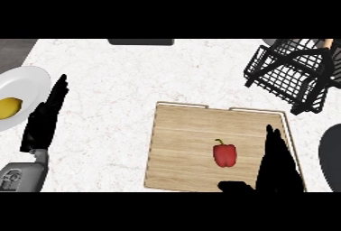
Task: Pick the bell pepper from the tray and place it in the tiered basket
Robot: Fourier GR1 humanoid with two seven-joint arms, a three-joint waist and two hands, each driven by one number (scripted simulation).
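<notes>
A red bell pepper (224, 154) with a green stem lies on the wooden tray (180, 135), right of the tray's middle. My right hand (274, 164) hovers over the tray's right side, just right of the pepper, fingers straight and pointing away, thumb stretched toward the lower left; it does not touch the pepper. The black wire tiered basket (293, 72) stands at the far right of the counter. At the left edge my left hand (45, 118) rests open with fingers pointing up.
A white plate (26, 81) with a yellow lemon (9, 108) sits at the far left beside the left hand. A dark object (141, 42) lies at the counter's back edge. A dark round shape (331, 155) shows at the right edge.
</notes>
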